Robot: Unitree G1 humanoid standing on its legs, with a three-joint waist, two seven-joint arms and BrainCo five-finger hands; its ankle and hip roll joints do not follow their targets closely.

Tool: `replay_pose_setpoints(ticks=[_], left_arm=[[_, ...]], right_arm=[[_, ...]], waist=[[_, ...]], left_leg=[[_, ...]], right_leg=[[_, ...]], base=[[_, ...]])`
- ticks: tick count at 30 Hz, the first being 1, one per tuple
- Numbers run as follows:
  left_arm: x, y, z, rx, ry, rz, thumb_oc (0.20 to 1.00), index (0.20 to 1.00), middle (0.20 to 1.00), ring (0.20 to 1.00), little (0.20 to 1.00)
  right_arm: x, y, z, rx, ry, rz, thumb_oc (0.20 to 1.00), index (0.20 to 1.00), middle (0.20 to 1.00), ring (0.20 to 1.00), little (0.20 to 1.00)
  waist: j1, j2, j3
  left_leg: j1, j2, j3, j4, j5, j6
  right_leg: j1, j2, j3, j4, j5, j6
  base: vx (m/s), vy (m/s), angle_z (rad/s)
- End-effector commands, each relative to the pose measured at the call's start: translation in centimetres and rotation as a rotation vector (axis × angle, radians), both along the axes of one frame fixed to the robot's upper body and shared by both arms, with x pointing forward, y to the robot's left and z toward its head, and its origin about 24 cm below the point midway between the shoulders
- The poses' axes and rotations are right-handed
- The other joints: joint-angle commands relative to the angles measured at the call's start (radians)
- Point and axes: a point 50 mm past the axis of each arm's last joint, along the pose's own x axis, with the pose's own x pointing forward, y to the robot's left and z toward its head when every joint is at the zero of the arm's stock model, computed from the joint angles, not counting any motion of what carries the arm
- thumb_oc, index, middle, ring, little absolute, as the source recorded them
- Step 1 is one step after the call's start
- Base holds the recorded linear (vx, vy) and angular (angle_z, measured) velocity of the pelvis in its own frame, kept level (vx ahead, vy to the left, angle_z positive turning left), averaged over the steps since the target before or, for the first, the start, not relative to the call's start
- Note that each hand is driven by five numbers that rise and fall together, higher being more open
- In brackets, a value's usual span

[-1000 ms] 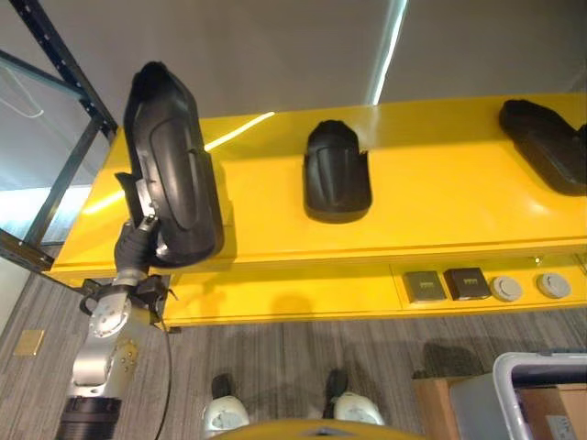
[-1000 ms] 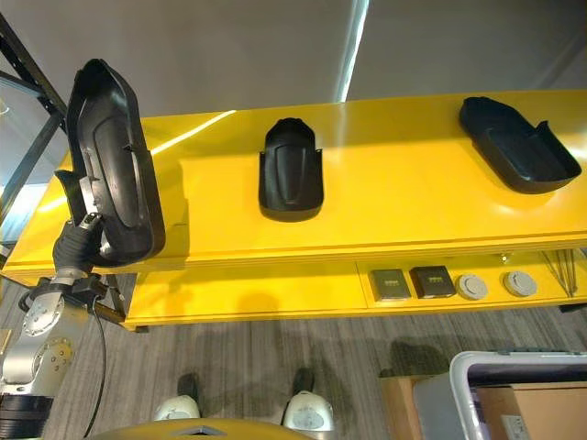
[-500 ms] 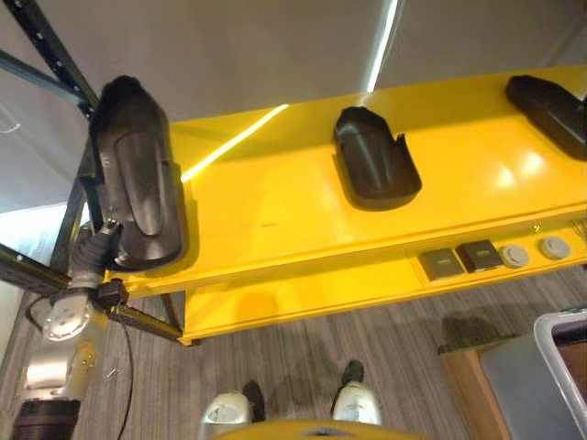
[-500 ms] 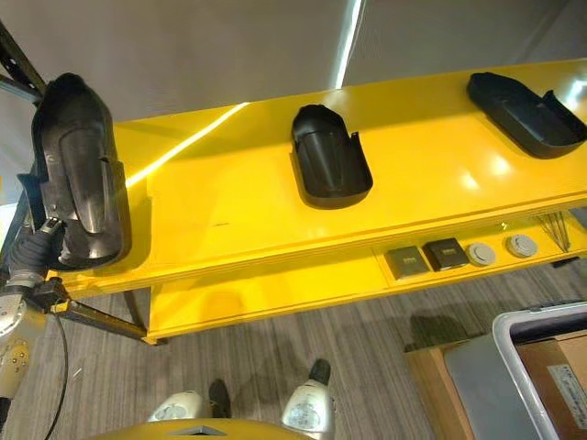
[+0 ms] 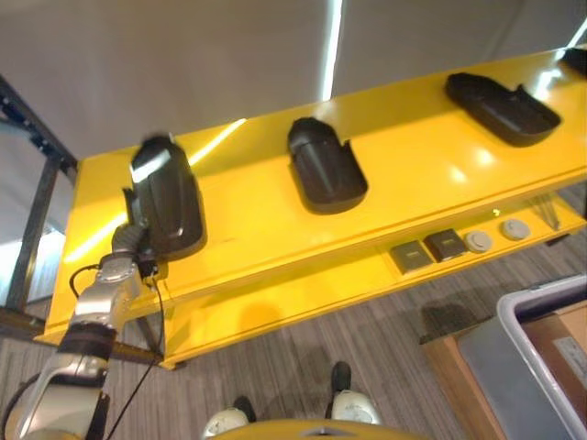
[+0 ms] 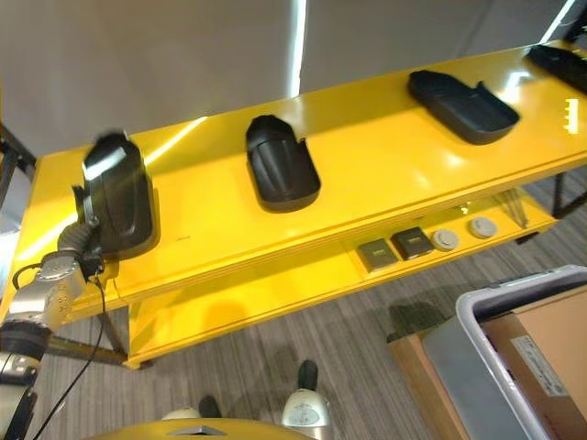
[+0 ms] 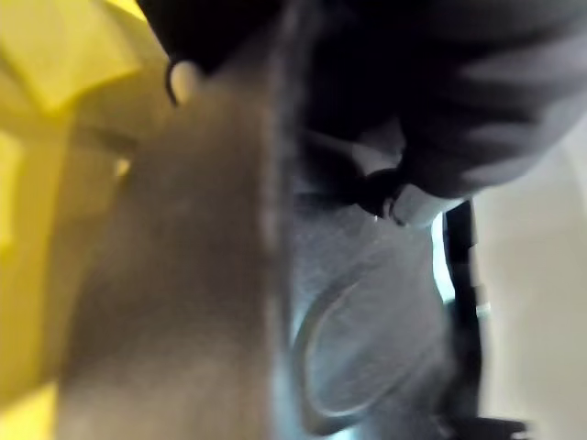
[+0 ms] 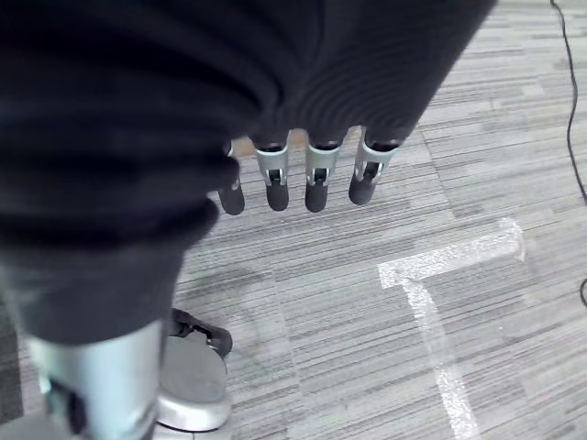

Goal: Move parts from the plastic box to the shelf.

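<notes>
A black moulded part (image 5: 165, 197) lies on the left end of the yellow shelf's top board (image 5: 248, 215). My left hand (image 5: 131, 246) is at its near end, curled on the part's edge; the left wrist view shows the dark part (image 7: 440, 82) right against the hand. Three more black parts rest on the same board, one in the middle (image 5: 326, 165), one toward the right and one far right (image 5: 500, 105). The plastic box (image 6: 514, 298) stands at the lower right with a cardboard piece (image 6: 541, 357) inside. My right hand (image 8: 307, 174) hangs over the carpet with relaxed fingers, holding nothing.
On the lower yellow board sit two square grey pieces (image 5: 413, 255) and two round ones (image 5: 477, 241). A dark metal rack frame (image 5: 37, 197) stands left of the shelf. White tape marks (image 8: 431, 302) the striped carpet under my right hand.
The camera has swung. The black part, held upright and high above the shelf's left end a second ago, now lies lower and flatter on the top board, still in my left hand.
</notes>
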Motion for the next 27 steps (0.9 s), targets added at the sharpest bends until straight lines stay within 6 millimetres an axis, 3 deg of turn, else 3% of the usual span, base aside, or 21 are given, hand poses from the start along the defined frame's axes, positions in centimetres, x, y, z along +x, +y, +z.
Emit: replay_pose_setpoints(ticks=[1, 5, 13, 19, 25, 27], left_arm=[[1.7, 2.3, 4.5, 0.220, -0.088, 0.051, 0.200, 0.200, 0.200, 0.200, 0.200], [1.6, 4.4, 4.3, 0.321, 0.034, 0.054, 0.200, 0.200, 0.200, 0.200, 0.200], [1.0, 4.7, 2.5, 0.340, 0.140, 0.050, 0.200, 0.200, 0.200, 0.200, 0.200], [0.2, 3.1, -0.3, 0.240, 0.173, 0.013, 0.200, 0.200, 0.200, 0.200, 0.200], [-0.9, 0.3, -4.1, 0.110, 0.208, -0.003, 0.200, 0.200, 0.200, 0.200, 0.200], [-0.9, -0.1, -4.4, 0.109, 0.203, -0.006, 0.200, 0.200, 0.200, 0.200, 0.200]], right_arm=[[-0.4, 0.2, -0.1, 0.008, 0.052, 0.047, 1.000, 1.000, 1.000, 1.000, 1.000], [0.0, 0.4, -0.2, 0.003, 0.042, 0.052, 1.000, 1.000, 1.000, 1.000, 1.000], [0.7, 0.7, -0.3, -0.007, 0.047, 0.085, 1.000, 1.000, 1.000, 1.000, 1.000], [1.0, 1.2, -0.4, -0.009, 0.048, 0.074, 1.000, 1.000, 1.000, 1.000, 1.000], [1.3, 1.2, -0.4, -0.013, 0.051, 0.079, 1.000, 1.000, 1.000, 1.000, 1.000], [1.3, 1.2, -0.4, -0.015, 0.052, 0.080, 1.000, 1.000, 1.000, 1.000, 1.000]], waist=[[-0.001, -0.006, 0.001], [-0.009, -0.001, -0.013], [0.000, 0.007, -0.028], [0.015, 0.014, -0.033], [0.022, 0.019, -0.035], [0.022, 0.018, -0.035]], left_leg=[[-0.065, 0.035, -0.067, 0.035, -0.009, 0.010], [-0.047, 0.036, -0.053, 0.032, -0.011, 0.010], [-0.046, 0.037, -0.041, 0.035, -0.001, 0.011], [-0.043, 0.033, -0.050, 0.031, -0.002, 0.012], [-0.045, 0.032, -0.052, 0.022, 0.003, 0.009], [-0.044, 0.033, -0.051, 0.020, 0.004, 0.007]], right_leg=[[0.024, -0.049, 0.033, 0.113, -0.164, 0.090], [0.045, -0.042, 0.036, 0.098, -0.165, 0.085], [0.059, -0.036, 0.038, 0.074, -0.156, 0.070], [0.069, -0.039, 0.030, 0.071, -0.162, 0.066], [0.069, -0.039, 0.025, 0.071, -0.166, 0.061], [0.069, -0.039, 0.025, 0.070, -0.167, 0.060]], base=[[0.02, -0.041, -0.06], [0.02, -0.045, -0.04], [0.00, -0.015, 0.01], [0.00, 0.000, 0.00], [0.01, 0.001, 0.03], [0.00, 0.000, 0.00]])
